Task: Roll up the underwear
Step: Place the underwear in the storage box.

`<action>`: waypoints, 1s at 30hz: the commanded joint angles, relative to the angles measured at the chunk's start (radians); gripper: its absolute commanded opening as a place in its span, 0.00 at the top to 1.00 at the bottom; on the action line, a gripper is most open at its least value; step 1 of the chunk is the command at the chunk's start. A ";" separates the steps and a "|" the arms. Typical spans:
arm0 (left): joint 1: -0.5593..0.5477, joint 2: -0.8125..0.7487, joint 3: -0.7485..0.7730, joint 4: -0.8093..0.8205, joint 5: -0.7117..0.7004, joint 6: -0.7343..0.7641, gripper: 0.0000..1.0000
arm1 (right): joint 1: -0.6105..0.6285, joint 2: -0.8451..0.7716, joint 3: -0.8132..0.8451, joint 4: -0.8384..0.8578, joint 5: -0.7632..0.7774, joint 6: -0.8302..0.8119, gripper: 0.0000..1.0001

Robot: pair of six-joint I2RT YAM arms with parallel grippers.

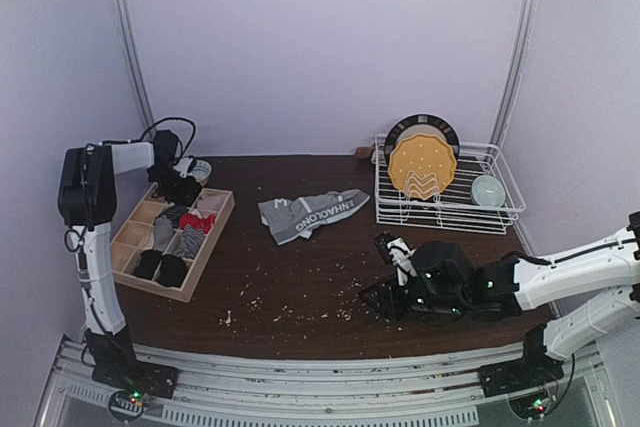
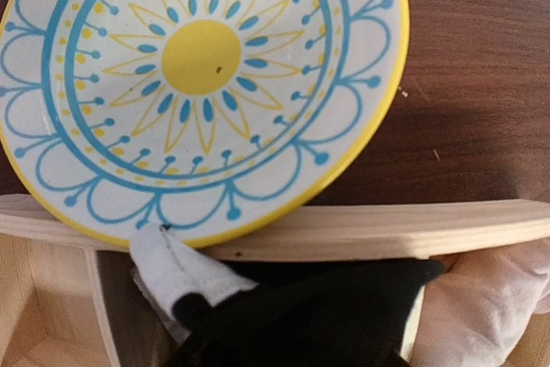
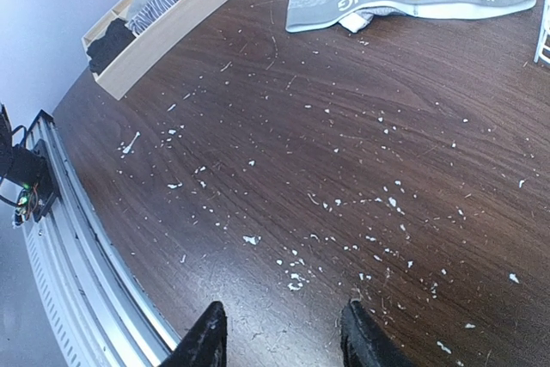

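Lying flat, unrolled: underwear (image 1: 312, 213); right gripper (image 3: 284, 337) spread, empty.

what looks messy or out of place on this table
White crumbs are scattered across the dark table, thickest toward the near edge, like something spilled. The grey underwear with the lettered waistband lies rumpled and unrolled mid-table, outside the wooden box that holds the other clothes.
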 commanded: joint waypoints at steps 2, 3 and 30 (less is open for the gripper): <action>0.014 -0.052 -0.001 -0.143 -0.047 -0.008 0.58 | -0.005 -0.027 -0.018 -0.022 0.021 0.002 0.56; 0.014 -0.058 0.001 -0.144 -0.049 -0.008 0.58 | -0.005 -0.025 -0.018 -0.018 0.020 0.004 0.56; 0.014 -0.173 -0.034 -0.116 -0.032 -0.036 0.51 | -0.005 -0.012 -0.022 -0.007 0.002 0.006 0.56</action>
